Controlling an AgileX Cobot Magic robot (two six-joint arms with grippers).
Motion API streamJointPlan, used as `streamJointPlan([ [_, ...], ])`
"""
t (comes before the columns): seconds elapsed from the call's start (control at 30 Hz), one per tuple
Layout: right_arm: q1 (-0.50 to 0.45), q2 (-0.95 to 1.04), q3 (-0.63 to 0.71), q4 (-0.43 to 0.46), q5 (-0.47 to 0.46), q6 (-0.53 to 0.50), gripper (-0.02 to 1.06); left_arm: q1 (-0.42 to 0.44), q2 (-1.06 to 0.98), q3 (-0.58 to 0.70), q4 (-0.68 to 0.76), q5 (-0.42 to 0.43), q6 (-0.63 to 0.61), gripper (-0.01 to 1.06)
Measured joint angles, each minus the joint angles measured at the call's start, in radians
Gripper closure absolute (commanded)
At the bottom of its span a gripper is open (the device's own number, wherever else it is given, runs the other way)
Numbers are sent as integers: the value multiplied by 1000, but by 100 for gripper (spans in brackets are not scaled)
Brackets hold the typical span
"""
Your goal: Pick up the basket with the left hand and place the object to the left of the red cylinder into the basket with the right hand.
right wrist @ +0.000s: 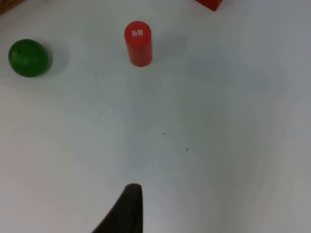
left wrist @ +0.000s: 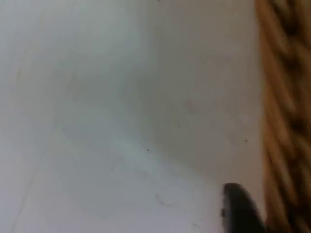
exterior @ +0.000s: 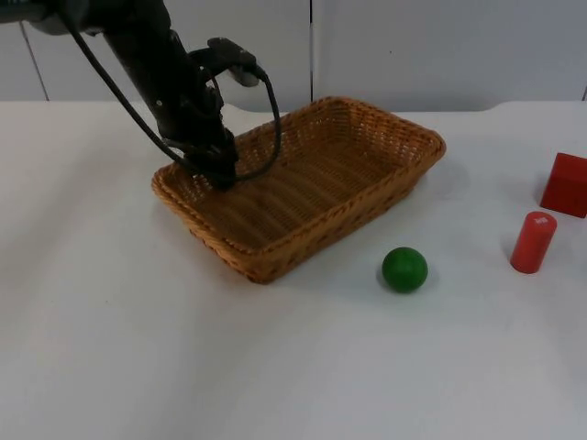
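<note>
A brown wicker basket (exterior: 371, 197) rests on the white table, left of centre. My left gripper (exterior: 217, 170) is down at the basket's left rim, and the woven rim (left wrist: 284, 111) appears close beside it in the left wrist view. A green ball (exterior: 404, 269) lies in front of the basket's right end, to the left of an upright red cylinder (exterior: 533, 242). My right gripper (right wrist: 128, 211) hangs over bare table, with the green ball (right wrist: 28, 58) and the red cylinder (right wrist: 138, 42) some way ahead of it.
A red block (exterior: 566, 184) stands behind the cylinder near the table's right edge, and its corner (right wrist: 209, 3) shows beyond the cylinder in the right wrist view. White table top stretches across the front and left.
</note>
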Motion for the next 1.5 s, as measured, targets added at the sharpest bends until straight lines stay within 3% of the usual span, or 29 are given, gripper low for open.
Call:
streamJointPlan([
  [0.07,0,0,0,0,0,0,-1,0,0,-1,-17,0,-2,105],
  [0.3,0,0,0,0,0,-2,-1,0,-4,-3,-1,6,-47,105],
  [0.57,0,0,0,-2,0,-2,-1,49,-101,-3,-72,144,-160,105],
  [0.7,0,0,0,-2,-5,-2,-1,126,-199,32,-190,153,-318,105],
  [0.9,0,0,0,-2,-9,-2,-1,169,-346,142,-213,150,-428,105],
  [1.03,0,0,0,-4,-9,-2,-1,184,-457,287,-222,150,-441,105],
  [1.13,0,0,0,-6,-9,-2,-1,226,-571,492,-255,153,-435,105],
  [1.17,0,0,0,-6,-9,-2,-1,263,-621,622,-294,140,-415,105],
  [1.2,0,0,0,-6,-9,-2,-1,263,-621,622,-294,140,-415,105],
  [1.33,0,0,0,1,-9,-2,-1,359,-768,964,-415,8,-320,105],
  [1.4,0,0,0,4,-9,-2,-1,372,-809,1033,-429,-41,-295,105],
  [1.5,0,0,0,21,-10,-2,-1,396,-921,1255,-468,-182,-236,105],
])
